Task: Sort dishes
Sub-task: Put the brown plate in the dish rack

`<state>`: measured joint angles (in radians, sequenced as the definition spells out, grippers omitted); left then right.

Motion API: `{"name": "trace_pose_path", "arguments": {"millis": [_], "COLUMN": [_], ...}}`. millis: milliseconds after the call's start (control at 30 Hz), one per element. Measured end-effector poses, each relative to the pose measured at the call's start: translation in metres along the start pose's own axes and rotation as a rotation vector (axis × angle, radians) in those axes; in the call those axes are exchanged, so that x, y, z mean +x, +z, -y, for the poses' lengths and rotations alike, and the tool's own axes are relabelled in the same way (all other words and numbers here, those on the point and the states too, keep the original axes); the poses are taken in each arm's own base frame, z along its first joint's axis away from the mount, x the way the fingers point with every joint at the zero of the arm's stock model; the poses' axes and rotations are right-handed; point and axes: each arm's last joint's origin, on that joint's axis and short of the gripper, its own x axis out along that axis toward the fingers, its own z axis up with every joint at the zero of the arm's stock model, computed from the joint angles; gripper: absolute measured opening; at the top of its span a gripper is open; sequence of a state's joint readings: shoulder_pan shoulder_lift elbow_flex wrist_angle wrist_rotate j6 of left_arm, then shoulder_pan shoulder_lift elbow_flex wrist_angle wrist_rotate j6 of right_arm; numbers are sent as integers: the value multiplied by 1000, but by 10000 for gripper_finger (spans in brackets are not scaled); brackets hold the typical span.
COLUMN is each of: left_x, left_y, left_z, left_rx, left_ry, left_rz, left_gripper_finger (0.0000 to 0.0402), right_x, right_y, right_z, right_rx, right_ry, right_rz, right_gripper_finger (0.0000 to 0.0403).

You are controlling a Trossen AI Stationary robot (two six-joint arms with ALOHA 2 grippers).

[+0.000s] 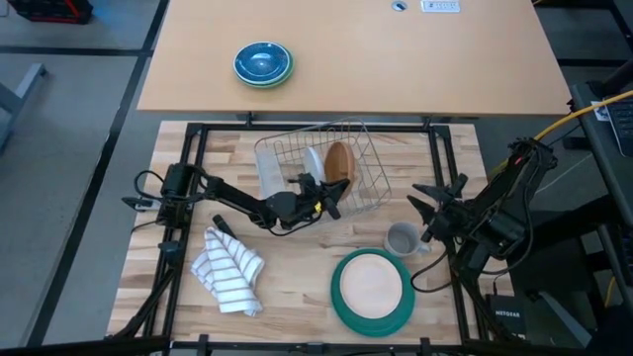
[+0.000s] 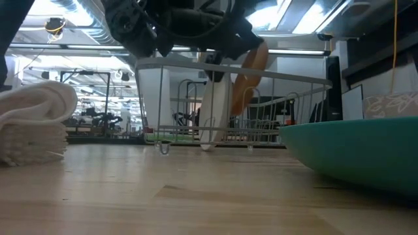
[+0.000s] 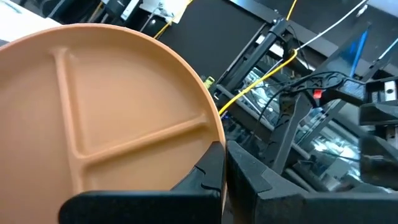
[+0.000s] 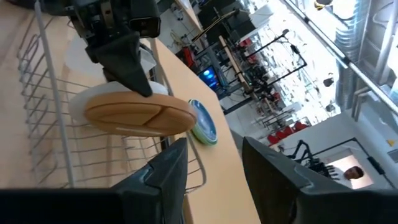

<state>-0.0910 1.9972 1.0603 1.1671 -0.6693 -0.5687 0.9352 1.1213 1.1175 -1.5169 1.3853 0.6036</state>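
The tan plate (image 1: 339,161) stands on edge over the wire dish rack (image 1: 368,188), with my left gripper (image 1: 329,190) shut on it. Beside it, a white plate (image 2: 212,121) stands on edge inside the rack. The dark green plate (image 1: 341,302) lies flat near the table's front edge, and a pale round plate (image 1: 372,282) lies on top of it. My right gripper (image 1: 427,203) hovers open to the right of the rack, above the grey mug (image 1: 401,238), with nothing between its fingers. My left gripper pinches the tan plate's rim (image 3: 214,134) between its two fingers (image 3: 205,177). It comes in about level from the table's near-left side. The plate stands on edge, tilted, its divided face (image 3: 112,124) toward the wrist camera. I cannot tell whether its lower edge (image 2: 236,104) touches the rack.
A striped towel (image 1: 229,269) lies bunched at the near left. Blue bowls on a green one (image 1: 263,63) sit on the far table beyond the rack. Bare wood shows between the towel and the green plate.
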Motion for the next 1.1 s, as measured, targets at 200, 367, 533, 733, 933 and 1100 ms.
{"name": "trace_pose_path", "arguments": {"millis": [200, 367, 533, 733, 933, 1100], "left_x": [0, 0, 0, 0, -1, -1], "left_y": [-4, -4, -4, -4, -4, -4], "left_z": [-3, -4, -4, -4, -4, -4], "left_rx": [51, 56, 59, 60, 61, 61], "left_ry": [58, 62, 64, 66, 67, 67], "left_rz": [-13, -17, -17, -17, -18, -18], "left_gripper_finger": [0, 0, 0, 0, 0, 0], "right_x": [0, 0, 11, 40, 71, 93], "right_y": [0, 3, 4, 1, -7, -15], "right_z": [-2, -9, -18, -24, -23, -16], "right_rx": [12, 18, 17, -5, -53, -80], "right_ry": [47, 92, 150, 215, 238, 293], "right_rz": [-29, -58, -176, -419, -614, -743], "right_gripper_finger": [159, 159, 159, 159, 159, 159]}}
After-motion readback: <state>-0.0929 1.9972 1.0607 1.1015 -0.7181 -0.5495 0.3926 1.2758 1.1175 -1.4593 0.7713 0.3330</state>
